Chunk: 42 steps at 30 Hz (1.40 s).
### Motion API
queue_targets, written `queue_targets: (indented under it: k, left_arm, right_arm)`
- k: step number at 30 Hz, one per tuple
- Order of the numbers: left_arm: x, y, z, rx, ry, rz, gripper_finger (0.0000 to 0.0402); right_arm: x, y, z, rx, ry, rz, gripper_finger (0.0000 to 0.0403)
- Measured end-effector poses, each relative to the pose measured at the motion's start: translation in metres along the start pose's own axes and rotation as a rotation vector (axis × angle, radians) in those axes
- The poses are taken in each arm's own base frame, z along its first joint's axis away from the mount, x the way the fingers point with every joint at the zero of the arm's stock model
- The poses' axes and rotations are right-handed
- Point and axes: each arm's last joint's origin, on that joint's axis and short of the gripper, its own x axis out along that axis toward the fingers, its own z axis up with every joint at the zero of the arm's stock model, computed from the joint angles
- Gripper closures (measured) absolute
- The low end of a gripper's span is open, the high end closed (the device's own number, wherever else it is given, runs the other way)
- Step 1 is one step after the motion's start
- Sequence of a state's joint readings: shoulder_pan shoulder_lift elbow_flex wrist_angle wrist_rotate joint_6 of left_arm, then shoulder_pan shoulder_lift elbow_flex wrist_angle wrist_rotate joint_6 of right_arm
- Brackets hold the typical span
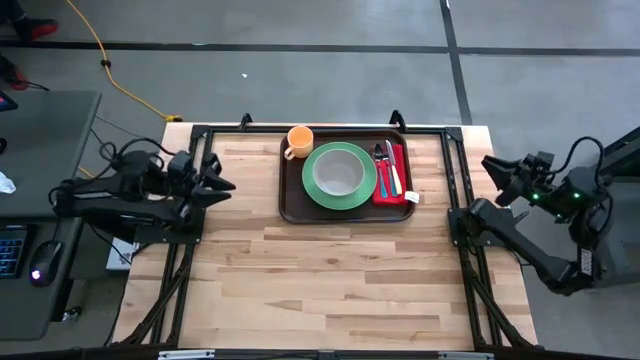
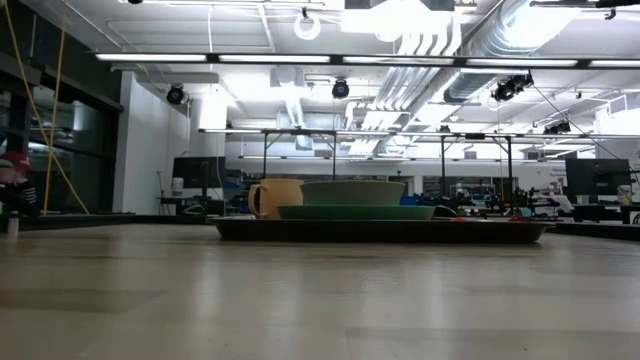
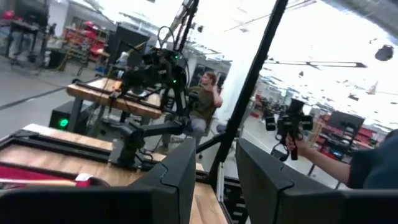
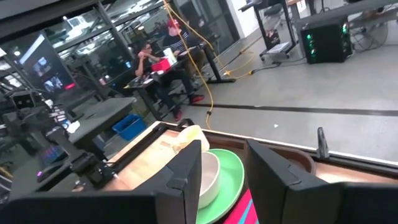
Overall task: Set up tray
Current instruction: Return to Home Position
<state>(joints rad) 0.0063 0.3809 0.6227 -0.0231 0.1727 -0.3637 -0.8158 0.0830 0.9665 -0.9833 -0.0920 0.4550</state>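
The tray [image 1: 292, 196] sits on the wooden table [image 1: 320, 285] at its far edge, about midway between the two arms. In the middle of the tray lies a green plate [image 1: 318, 190] with a pale bowl [image 1: 340, 172] on it. An orange cup [image 1: 299, 140] stands in the tray's far left corner, just beside the plate. A red napkin [image 1: 399, 186] lies along the tray's right side, with blue and yellow cutlery [image 1: 388, 168] on top of it.

The left gripper [image 1: 222, 180] hangs off to the left of the tray, well apart from it, its fingers [image 3: 180, 177] spread with nothing between them. The right gripper [image 1: 492, 172] hangs to the right of the tray, near the table's edge, fingers [image 4: 186, 177] also apart and empty.

From table height, the tray [image 2: 380, 231] shows as a low dark band under the plate [image 2: 355, 212], the bowl [image 2: 352, 192] and the cup [image 2: 275, 197].
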Motion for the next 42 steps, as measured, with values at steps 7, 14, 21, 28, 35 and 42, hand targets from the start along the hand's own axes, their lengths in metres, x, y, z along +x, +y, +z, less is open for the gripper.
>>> queue_targets:
  k: [7, 14, 21, 28, 35, 42]
  left_arm:
    - [0.005, 0.005, -0.018, 0.048, -0.098, -0.120, 0.0257]
    - [0.008, 0.012, -0.035, 0.020, -0.086, -0.122, 0.0257]
    - [0.009, 0.016, -0.044, 0.019, -0.053, -0.122, 0.0257]
    - [0.003, 0.013, -0.043, 0.026, -0.066, -0.162, 0.0257]
    - [-0.003, 0.013, -0.045, 0.015, -0.047, -0.154, 0.0257]
    - [-0.003, 0.012, -0.045, -0.010, -0.046, -0.152, 0.0256]
  right_arm:
    - [0.001, 0.006, -0.001, -0.031, -0.018, 0.000, 0.0304]
    - [0.002, 0.012, -0.004, -0.039, -0.017, 0.007, 0.0304]
    - [0.005, 0.018, -0.007, -0.052, -0.022, 0.004, 0.0304]
    - [0.009, 0.025, -0.010, -0.073, -0.034, -0.011, 0.0304]
    - [0.014, 0.033, -0.013, -0.106, -0.036, -0.001, 0.0304]
    - [0.017, 0.035, -0.015, -0.136, -0.033, -0.006, 0.0304]
